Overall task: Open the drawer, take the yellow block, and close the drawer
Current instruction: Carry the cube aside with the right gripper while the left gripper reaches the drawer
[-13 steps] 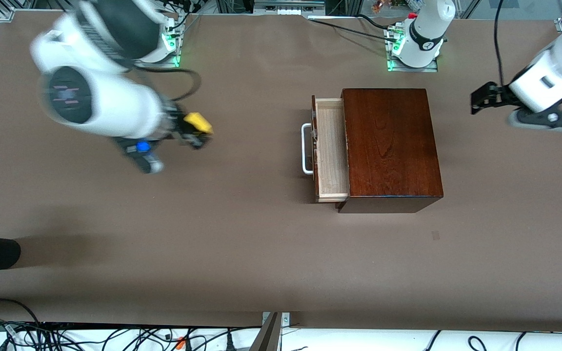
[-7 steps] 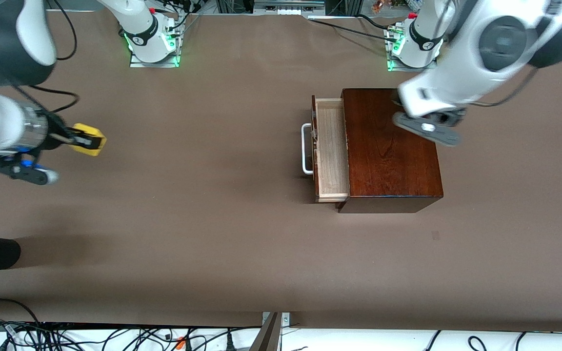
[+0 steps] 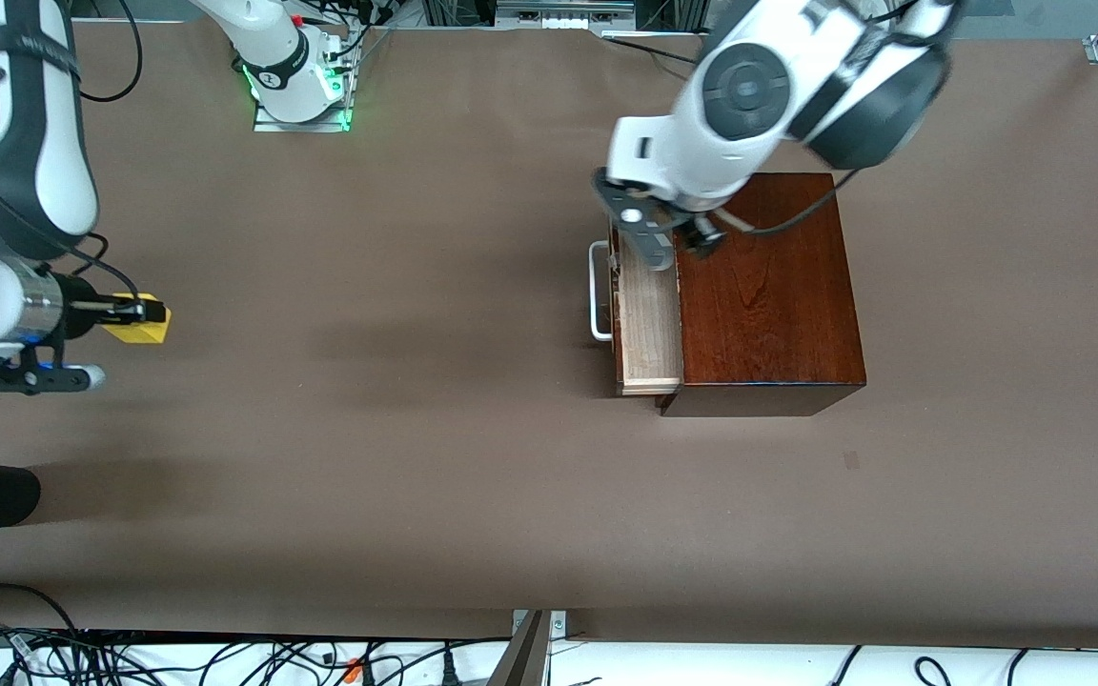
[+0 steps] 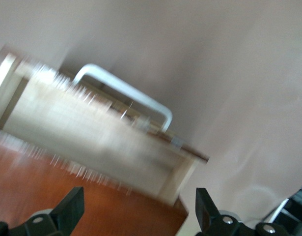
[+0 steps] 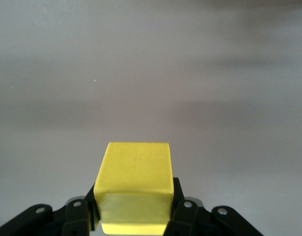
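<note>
Two steps look done: the drawer [image 3: 649, 314] stands pulled out of the dark wooden box [image 3: 763, 291], and the yellow block [image 3: 137, 324] is out of it, clamped between the fingers of the right hand [image 3: 141, 311] over bare bench [image 3: 416, 457] toward the right arm's end, well apart from the box. The left hand [image 3: 649, 233] hangs over the drawer's tray where it meets the box, its fingers [image 4: 72, 211] spread apart and empty; the white handle [image 3: 597, 291] sits just beside it.

Closing is what remains, I judge. A push landing on the tray wall rather than the front could jam the drawer or shove the whole box along the bench.

Brown matting covers the bench; cables [image 3: 225, 657] trail along its nearest edge, and both arm bases stand along the farthest edge.
</note>
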Robot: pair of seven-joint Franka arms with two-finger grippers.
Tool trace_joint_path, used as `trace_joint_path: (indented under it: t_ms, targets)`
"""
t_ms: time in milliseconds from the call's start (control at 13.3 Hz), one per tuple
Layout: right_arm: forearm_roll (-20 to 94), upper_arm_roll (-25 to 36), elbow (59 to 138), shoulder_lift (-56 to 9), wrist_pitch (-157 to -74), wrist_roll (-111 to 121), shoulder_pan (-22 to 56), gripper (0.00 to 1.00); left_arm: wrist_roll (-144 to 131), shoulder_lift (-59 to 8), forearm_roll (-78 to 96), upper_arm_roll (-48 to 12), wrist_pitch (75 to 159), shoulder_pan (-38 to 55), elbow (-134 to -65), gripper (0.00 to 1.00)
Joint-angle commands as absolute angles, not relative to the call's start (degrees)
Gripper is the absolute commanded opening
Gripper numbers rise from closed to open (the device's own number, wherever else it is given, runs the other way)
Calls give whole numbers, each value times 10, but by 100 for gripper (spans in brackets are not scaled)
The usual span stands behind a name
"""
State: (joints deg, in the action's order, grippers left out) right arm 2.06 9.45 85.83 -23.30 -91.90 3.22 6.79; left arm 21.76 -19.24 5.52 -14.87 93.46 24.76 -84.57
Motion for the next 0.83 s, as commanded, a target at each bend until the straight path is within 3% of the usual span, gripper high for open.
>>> trace_joint_path:
  t_ms: [0, 151, 452, 754]
  targets:
    - [52, 90, 886, -268, -957, 46, 66, 20, 270, -241, 59, -145, 981, 300, -814, 100]
    - [85, 88, 897, -305, -982, 47, 69, 20, 311, -272, 52, -144, 1048, 324, -815, 100]
    - [89, 85, 991, -309, -1077, 38, 82, 20, 435, -336, -12, -145, 1150, 346, -820, 100]
    - [100, 85, 1013, -330, -1094, 34, 83, 21, 451, -353, -54, -145, 1157, 348, -851, 100]
